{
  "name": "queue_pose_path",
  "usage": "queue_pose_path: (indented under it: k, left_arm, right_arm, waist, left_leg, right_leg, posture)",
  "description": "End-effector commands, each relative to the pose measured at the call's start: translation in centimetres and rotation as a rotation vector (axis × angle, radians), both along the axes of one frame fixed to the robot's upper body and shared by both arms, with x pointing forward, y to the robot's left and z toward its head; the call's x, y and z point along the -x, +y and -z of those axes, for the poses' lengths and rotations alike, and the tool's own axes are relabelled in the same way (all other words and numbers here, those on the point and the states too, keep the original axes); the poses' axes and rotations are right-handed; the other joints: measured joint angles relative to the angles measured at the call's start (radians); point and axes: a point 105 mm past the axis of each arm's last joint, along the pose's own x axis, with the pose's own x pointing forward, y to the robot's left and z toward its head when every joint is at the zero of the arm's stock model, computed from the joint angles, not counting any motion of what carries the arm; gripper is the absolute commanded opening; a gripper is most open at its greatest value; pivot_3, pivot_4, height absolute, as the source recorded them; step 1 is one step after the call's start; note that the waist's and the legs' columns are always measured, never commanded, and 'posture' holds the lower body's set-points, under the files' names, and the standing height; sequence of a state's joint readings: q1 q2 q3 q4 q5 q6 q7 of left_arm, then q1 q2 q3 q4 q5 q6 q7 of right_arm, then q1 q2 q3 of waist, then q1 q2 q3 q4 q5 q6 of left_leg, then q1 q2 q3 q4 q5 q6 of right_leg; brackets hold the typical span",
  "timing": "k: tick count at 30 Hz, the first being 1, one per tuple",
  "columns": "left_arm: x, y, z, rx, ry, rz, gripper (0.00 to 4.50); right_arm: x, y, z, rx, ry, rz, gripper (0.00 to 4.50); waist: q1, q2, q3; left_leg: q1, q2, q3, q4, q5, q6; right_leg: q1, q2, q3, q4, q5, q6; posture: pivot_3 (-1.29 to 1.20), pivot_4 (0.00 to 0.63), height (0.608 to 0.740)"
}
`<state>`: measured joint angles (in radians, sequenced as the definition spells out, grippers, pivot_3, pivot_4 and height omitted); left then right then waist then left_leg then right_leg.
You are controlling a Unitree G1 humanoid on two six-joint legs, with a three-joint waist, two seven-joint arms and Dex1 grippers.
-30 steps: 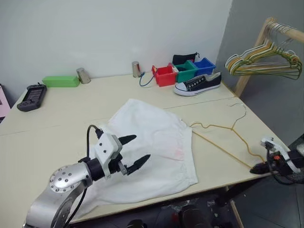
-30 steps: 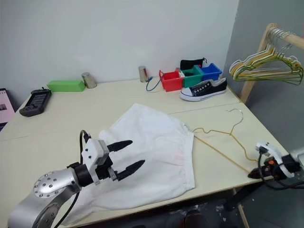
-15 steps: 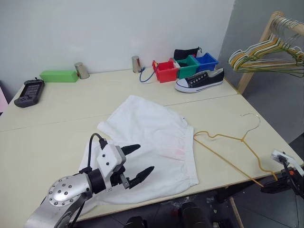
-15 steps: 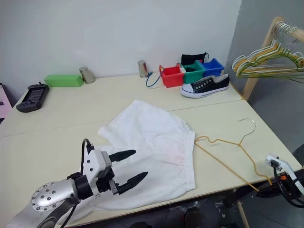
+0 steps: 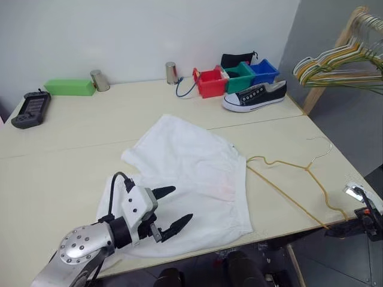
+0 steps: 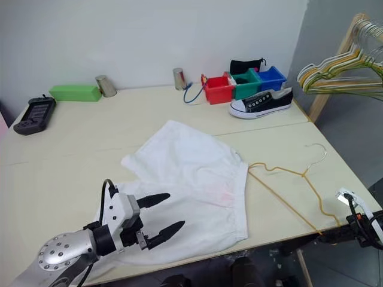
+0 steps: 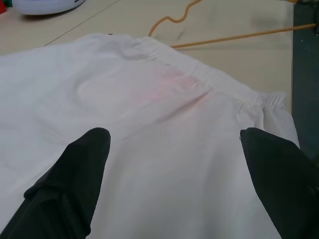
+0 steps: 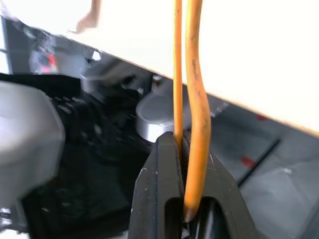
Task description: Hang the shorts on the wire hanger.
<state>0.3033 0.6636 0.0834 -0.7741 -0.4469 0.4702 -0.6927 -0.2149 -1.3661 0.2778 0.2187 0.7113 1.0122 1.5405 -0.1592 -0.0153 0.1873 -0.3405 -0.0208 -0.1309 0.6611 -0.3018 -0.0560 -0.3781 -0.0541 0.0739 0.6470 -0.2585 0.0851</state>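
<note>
Left gripper (image 5: 167, 206): black fingers spread wide, holding nothing, hovering just above the near leg of the shorts at the front of the table.
Right gripper (image 8: 185, 196): fingers pinched tight on the wire hanger, clamping the wire at the far right corner, just past the table's right front edge.
Shorts (image 5: 191, 173): white, lying flat in the middle of the table (image 5: 60, 155), waistband toward the robot's right, leg openings toward the left and front. A faint pink patch sits near the waistband.
Wire hanger (image 5: 287, 179): thin golden wire, lying flat on the table to the right of the shorts, its near end touching or just beside the waistband. Its long bar runs diagonally from the waistband out to the right front edge; the pale hook (image 5: 323, 146) points away toward the right rear.
Key relation: the hanger's free end points at the waistband, so the shorts lie to the left of the held corner, along the hanger's own long axis.
Nearer arm: the left is right over the fabric; the right already has the hanger.
Likely next need: lifting the waistband so the wire can slide in from the right.
</note>
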Motion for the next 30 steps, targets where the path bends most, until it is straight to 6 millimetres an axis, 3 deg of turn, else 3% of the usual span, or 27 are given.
queue_pose_path:
  k: [1,4,11,21,30]
  left_arm:
    - [0.4,-0.4,-0.9,-0.005,-0.048,0.029,4.44]
    - [0.6,-0.4,-0.9,-0.007,-0.046,0.033,4.44]
    - [0.9,-0.3,-0.6,-0.011,-0.041,0.037,4.44]
    - [0.3,-0.4,-0.7,-0.015,-0.065,0.043,4.44]
    - [0.2,-0.2,-0.8,-0.025,-0.070,0.041,4.44]
  right_arm:
    - [0.6,2.0,-2.2,-0.115,0.018,-0.074,0.00]
    - [0.9,2.9,-2.4,-0.150,0.039,-0.089,0.00]
    - [2.1,1.9,-2.2,-0.117,0.062,-0.086,0.00]
    - [4.8,2.6,-1.9,-0.127,0.128,-0.185,0.00]
    - [3.2,5.4,0.0,-0.210,0.087,-0.190,0.00]
  waist:
    - [0.005,0.001,0.000]
    - [0.019,0.001,0.000]
    - [0.040,0.002,0.000]
    - [0.045,0.002,0.000]
    - [0.047,0.000,0.002]
  left_leg:
    - [-0.005,0.000,0.000,0.000,0.000,0.000]
    - [-0.009,0.000,0.000,0.000,0.000,0.000]
    - [-0.012,-0.001,0.000,0.000,0.000,0.000]
    - [-0.011,0.000,0.001,0.001,0.000,0.000]
    - [-0.011,0.000,0.001,0.001,0.000,0.000]
  right_leg:
    - [-0.005,0.000,0.000,0.000,0.002,0.004]
    - [-0.010,0.000,0.000,0.000,0.003,0.005]
    - [-0.010,-0.001,-0.001,-0.002,0.003,0.005]
    - [-0.010,-0.001,-0.002,-0.002,0.002,0.003]
    - [-0.010,0.000,-0.002,-0.002,0.003,0.005]
  posture:
    - [-0.17,0.157,0.740]
    - [-0.17,0.153,0.740]
    - [-0.17,0.144,0.740]
    - [-0.18,0.138,0.740]
    - [-0.15,0.156,0.740]
